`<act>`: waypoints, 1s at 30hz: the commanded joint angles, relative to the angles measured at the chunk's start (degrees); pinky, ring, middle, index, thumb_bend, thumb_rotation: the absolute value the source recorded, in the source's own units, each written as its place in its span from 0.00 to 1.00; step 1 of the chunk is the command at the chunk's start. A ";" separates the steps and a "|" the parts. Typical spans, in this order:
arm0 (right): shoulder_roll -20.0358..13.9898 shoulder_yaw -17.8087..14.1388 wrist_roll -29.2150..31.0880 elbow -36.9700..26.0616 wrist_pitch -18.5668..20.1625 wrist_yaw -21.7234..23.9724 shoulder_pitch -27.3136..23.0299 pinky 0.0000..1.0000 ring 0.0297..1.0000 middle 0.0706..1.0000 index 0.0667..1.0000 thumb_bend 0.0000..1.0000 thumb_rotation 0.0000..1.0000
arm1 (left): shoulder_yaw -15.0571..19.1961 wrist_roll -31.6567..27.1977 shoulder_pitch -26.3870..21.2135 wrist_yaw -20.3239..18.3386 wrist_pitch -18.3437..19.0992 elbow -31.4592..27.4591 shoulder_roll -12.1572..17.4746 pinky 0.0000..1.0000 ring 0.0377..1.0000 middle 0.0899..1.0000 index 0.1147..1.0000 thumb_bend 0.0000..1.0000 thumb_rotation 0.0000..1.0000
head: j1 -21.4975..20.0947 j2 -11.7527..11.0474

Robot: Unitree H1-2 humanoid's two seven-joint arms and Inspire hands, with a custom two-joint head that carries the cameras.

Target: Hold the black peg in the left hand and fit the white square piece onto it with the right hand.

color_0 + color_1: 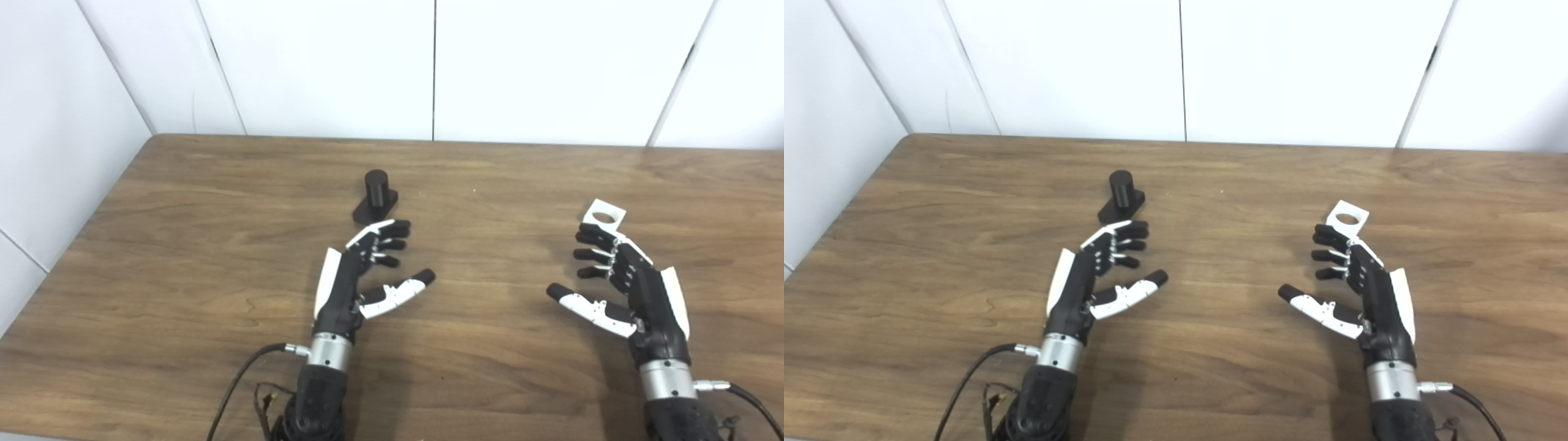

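Left eye view shows the black peg (376,195) standing upright on its flat base on the wooden table (184,257), unheld. Just nearer than the peg, the left hand (358,275) hovers empty with fingers spread apart. Well to the right of the peg, the white square piece (604,215) lies flat, with the right hand (618,285), also spread and empty, just beside it.
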 commanded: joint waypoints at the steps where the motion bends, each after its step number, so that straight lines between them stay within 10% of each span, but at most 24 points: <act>1: -0.03 -0.28 0.27 -1.34 -2.45 -0.08 -1.75 0.59 0.70 0.75 0.75 0.66 0.20 | 0.10 2.99 -2.38 1.45 1.04 -3.17 0.27 0.60 0.69 0.71 0.66 0.74 0.24 | 0.05 0.05; 22: 0.09 -0.79 0.51 -1.71 -1.78 -0.10 -1.97 0.59 0.69 0.74 0.74 0.65 0.16 | -2.17 27.20 -11.55 7.19 11.71 -3.51 5.26 0.63 0.77 0.78 0.63 0.78 0.30 | -0.55 -0.31; 30: 0.23 -0.91 0.85 -1.92 -1.81 -0.02 -1.82 0.58 0.69 0.75 0.76 0.65 0.17 | -4.24 35.56 -14.88 8.43 15.27 -1.15 6.81 0.85 0.92 0.89 0.66 0.81 0.41 | -0.95 -0.50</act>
